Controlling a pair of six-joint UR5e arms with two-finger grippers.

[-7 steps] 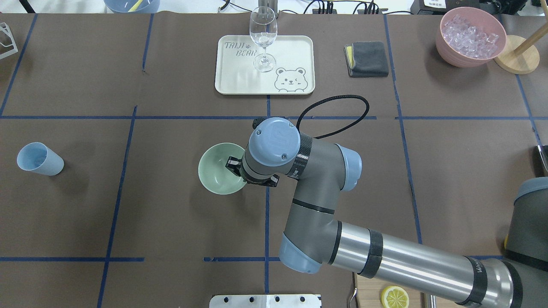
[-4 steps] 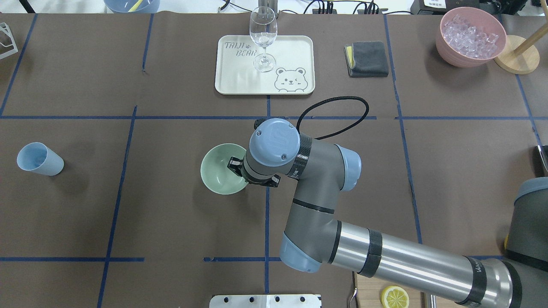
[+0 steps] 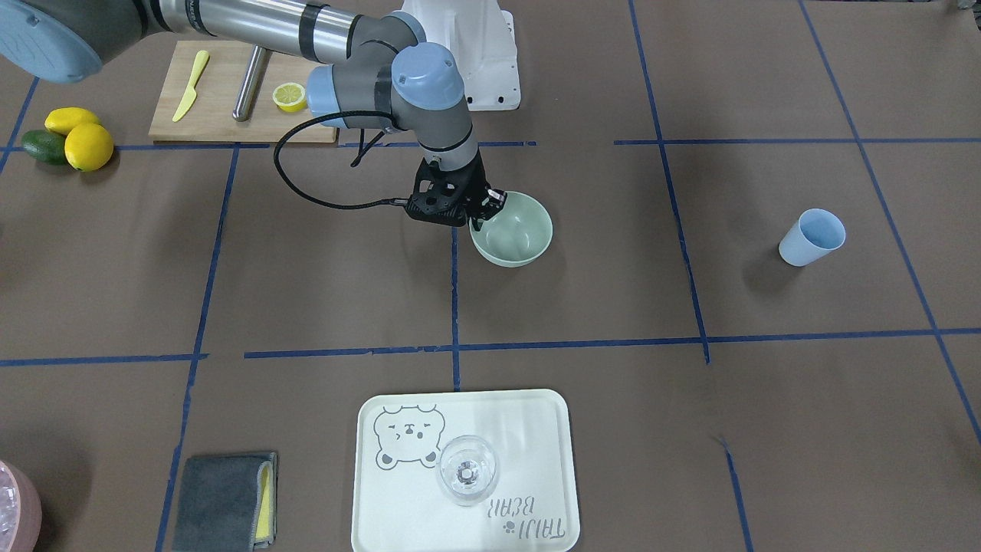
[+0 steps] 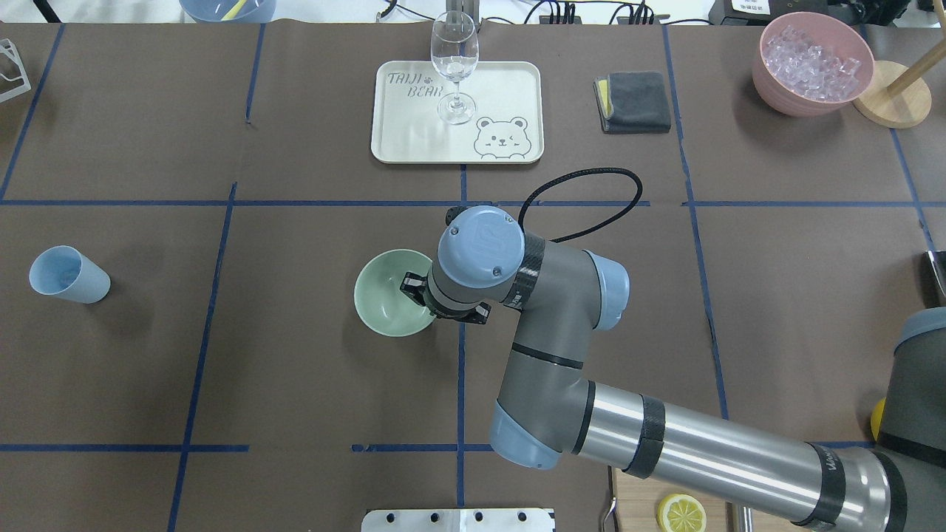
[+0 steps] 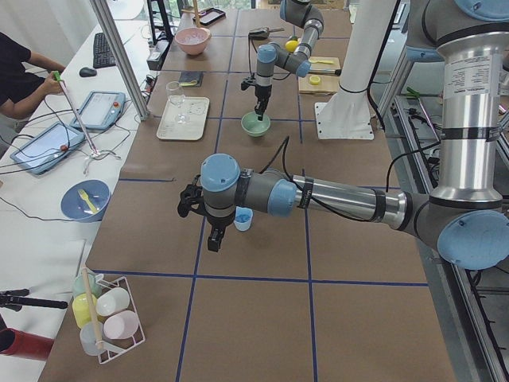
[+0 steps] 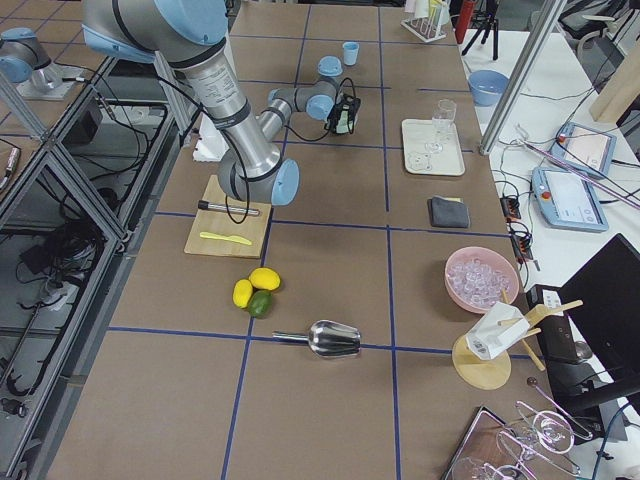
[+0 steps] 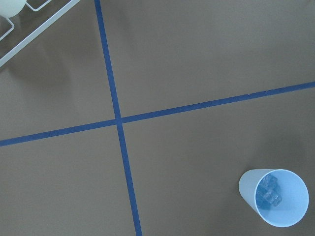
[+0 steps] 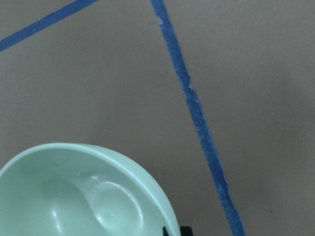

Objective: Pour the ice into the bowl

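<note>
At the table's middle, my right gripper [image 3: 483, 211] is clamped on the rim of the sage-green bowl [image 3: 512, 257]. One finger is inside the wall and one outside, on the side of the bowl that faces my right. From overhead, the bowl lies just to the left of a blue tape line [image 4: 460, 384] on the brown paper cover, and my wrist hides its right edge. My right wrist camera looks down on the bowl's smooth pale inner wall, with a dark fingertip [image 8: 185, 231] showing at the rim. Whether the bowl's base rests on the paper I cannot tell.

The ice [image 7: 269, 192] lies as a few clear cubes at the bottom of the light blue cup [image 7: 295, 209]. That cup stands upright, well apart from the bowl, far out on my left side. My left gripper [image 5: 215, 241] hangs near the cup. It is seen only from the table's end, with its fingers parted.

Across the table from me, a cream tray [image 4: 414, 133] printed with a bear carries an upright wine glass [image 4: 454, 66]. To its right lies a folded grey cloth [image 4: 635, 100], and further right a pink bowl [image 4: 783, 103] heaped with clear cubes. Near my base, a wooden cutting board [image 3: 214, 115] holds a lemon half [image 3: 290, 95] and a yellow knife [image 3: 190, 84]. Two lemons [image 3: 88, 146] and an avocado [image 3: 42, 146] lie beside it.
</note>
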